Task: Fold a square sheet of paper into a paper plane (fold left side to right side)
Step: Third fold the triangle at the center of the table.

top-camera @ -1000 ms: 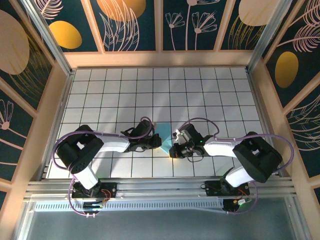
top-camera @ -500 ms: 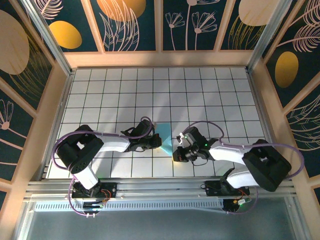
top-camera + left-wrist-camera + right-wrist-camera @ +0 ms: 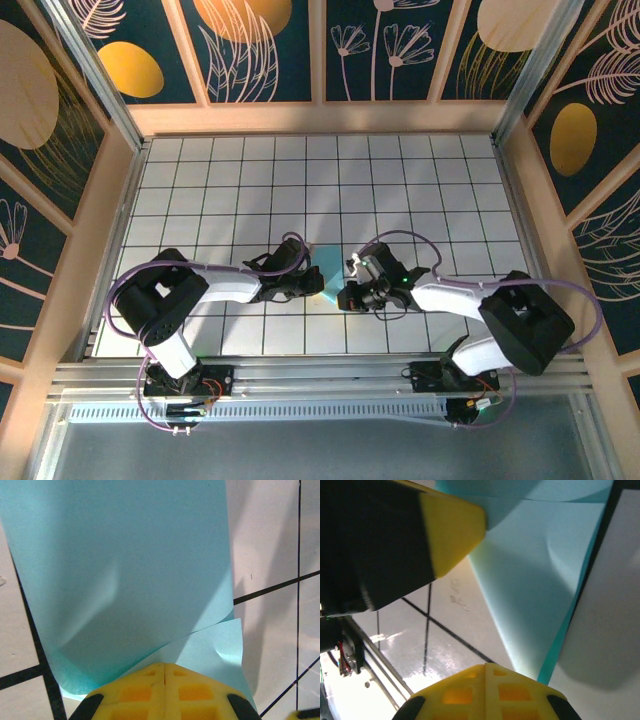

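The left gripper (image 3: pixel 164 669) hasn't budged: its yellow fingers are pressed together on the near edge of the light-blue sheet of paper (image 3: pixel 329 266). The sheet lies near the middle of the gridded table (image 3: pixel 400 180), its top layer curling up. The right gripper (image 3: pixel 347 297) has swung back in since half a second ago, its fingers closed on nothing, just beside the paper's right edge.
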